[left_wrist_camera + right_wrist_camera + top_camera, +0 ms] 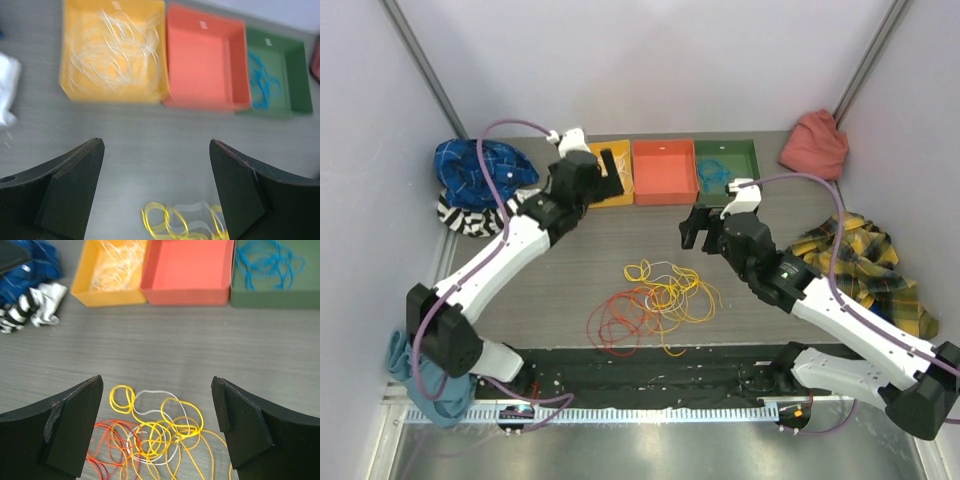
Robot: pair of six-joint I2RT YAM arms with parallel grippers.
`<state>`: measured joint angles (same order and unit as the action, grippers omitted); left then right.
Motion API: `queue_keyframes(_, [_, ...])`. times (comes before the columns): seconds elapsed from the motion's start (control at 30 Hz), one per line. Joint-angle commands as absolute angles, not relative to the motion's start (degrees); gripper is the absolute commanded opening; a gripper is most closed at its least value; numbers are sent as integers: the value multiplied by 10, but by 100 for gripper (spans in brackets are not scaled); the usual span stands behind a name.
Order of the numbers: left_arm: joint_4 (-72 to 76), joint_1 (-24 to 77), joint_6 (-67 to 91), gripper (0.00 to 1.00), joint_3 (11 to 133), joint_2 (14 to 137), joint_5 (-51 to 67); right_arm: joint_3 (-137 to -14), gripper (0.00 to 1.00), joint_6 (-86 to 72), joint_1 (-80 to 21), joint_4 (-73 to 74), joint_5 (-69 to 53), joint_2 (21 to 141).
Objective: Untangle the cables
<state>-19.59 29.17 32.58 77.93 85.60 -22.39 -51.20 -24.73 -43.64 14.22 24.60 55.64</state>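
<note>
Left claw (156,144) hangs wide open, nothing between its fingers, up over the table (570,290) just short of the yellow tray (112,94), and there's a white cable (115,47) lying loose inside that tray. Right claw (156,385) is spread wide too, empty, hovering above the far edge of the cables (155,432): yellow, orange, red and a white strand, all looped together in one heap mid-table, toward the near side. Red tray (200,55) sits beside the yellow one, then a green tray (295,75) with a blue cable (260,80) in it.
</note>
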Motion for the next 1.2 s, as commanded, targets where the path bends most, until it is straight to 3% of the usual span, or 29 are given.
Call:
queue_keyframes(0.0, [-242,348,403,93,655,806,-266,-485,100,-298,-434,134,270,591])
queue_keyframes(0.07, [-244,358,424,93,616,765,-251,-473,99,-297,-435,133,251,609])
queue_keyframes(0.17, [-248,373,432,92,568,712,-246,-471,89,-293,-435,113,181,651])
queue_keyframes(0.27, [-249,374,441,90,532,654,-243,-475,62,-295,-435,70,107,696])
queue_keyframes(0.33, [-264,374,450,87,513,629,-248,-490,54,-300,-438,50,64,748])
queue_keyframes(0.57, [-282,374,482,85,433,510,-247,-537,64,-313,-447,20,8,863])
queue_keyframes(0.73, [-286,374,486,85,405,477,-246,-567,64,-306,-448,30,9,909])
queue_keyframes(0.83, [-289,374,483,85,405,482,-243,-571,53,-308,-448,26,8,928])
queue_keyframes(0.87, [-289,374,480,84,405,483,-243,-572,39,-308,-448,25,7,930])
queue_keyframes(0.93, [-286,374,476,84,405,488,-242,-576,24,-308,-447,25,8,930])
queue_keyframes(0.97, [-284,374,475,84,406,490,-242,-578,12,-305,-448,28,9,927])
queue_keyframes(1.07, [-277,374,475,84,406,493,-237,-614,1,-281,-446,66,31,911])
queue_keyframes(1.17, [-269,374,475,84,405,496,-229,-650,1,-255,-446,95,53,888])
